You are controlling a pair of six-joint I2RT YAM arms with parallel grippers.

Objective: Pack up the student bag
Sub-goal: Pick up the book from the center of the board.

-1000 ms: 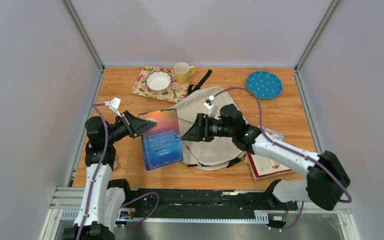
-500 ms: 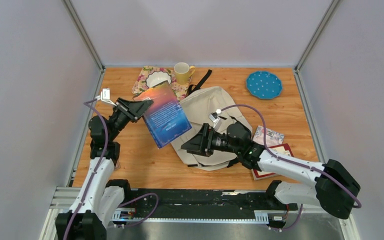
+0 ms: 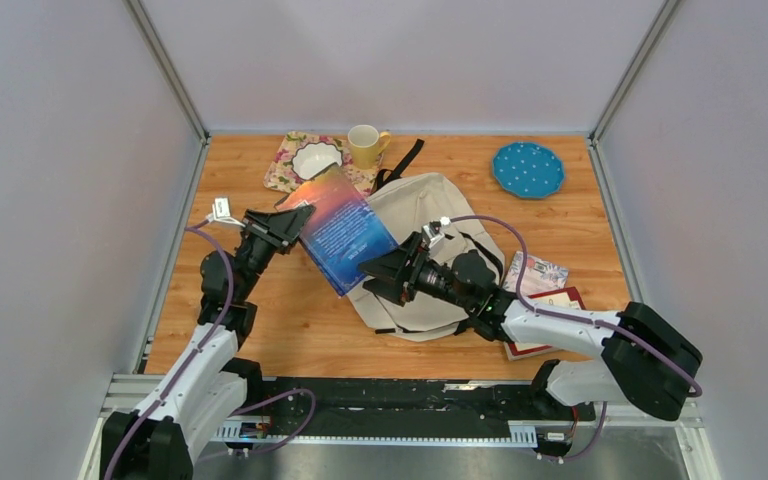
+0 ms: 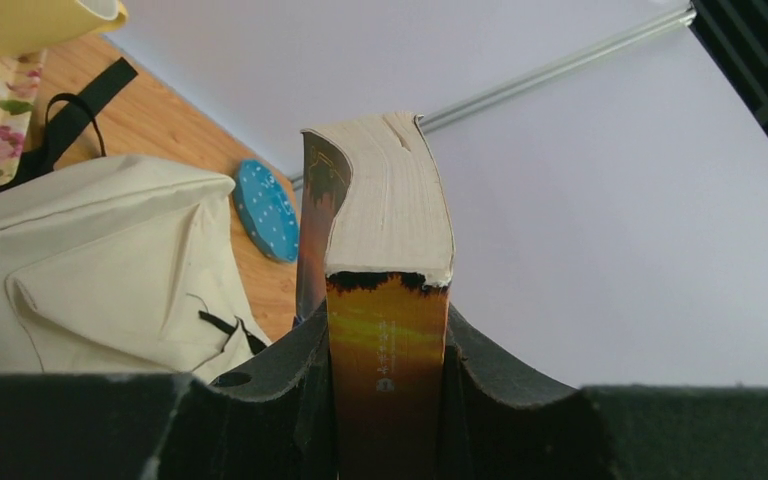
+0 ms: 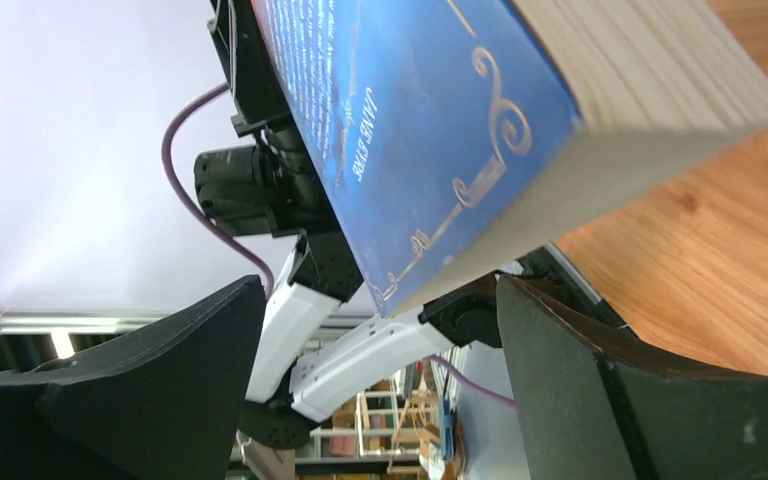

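Note:
The cream student bag (image 3: pixel 415 215) lies flat mid-table, its front pocket in the left wrist view (image 4: pixel 110 290). My left gripper (image 3: pixel 295 218) is shut on the spine of a thick blue and orange book (image 3: pixel 345 232), holding it tilted in the air over the bag's left edge; the spine sits between the jaws (image 4: pixel 388 370). My right gripper (image 3: pixel 378 270) is open just below the book's lower corner, over the bag. In the right wrist view the book's blue cover (image 5: pixel 410 120) hangs above the open jaws, not touching them.
A floral mat (image 3: pixel 290 172) with a white bowl (image 3: pixel 317 158) and a yellow mug (image 3: pixel 364 145) stand at the back. A blue dotted plate (image 3: pixel 527 169) is back right. Flat books (image 3: pixel 540 305) lie right of the bag.
My left gripper lifted the book a little higher and turned it. My right gripper opened wider under the book's corner.

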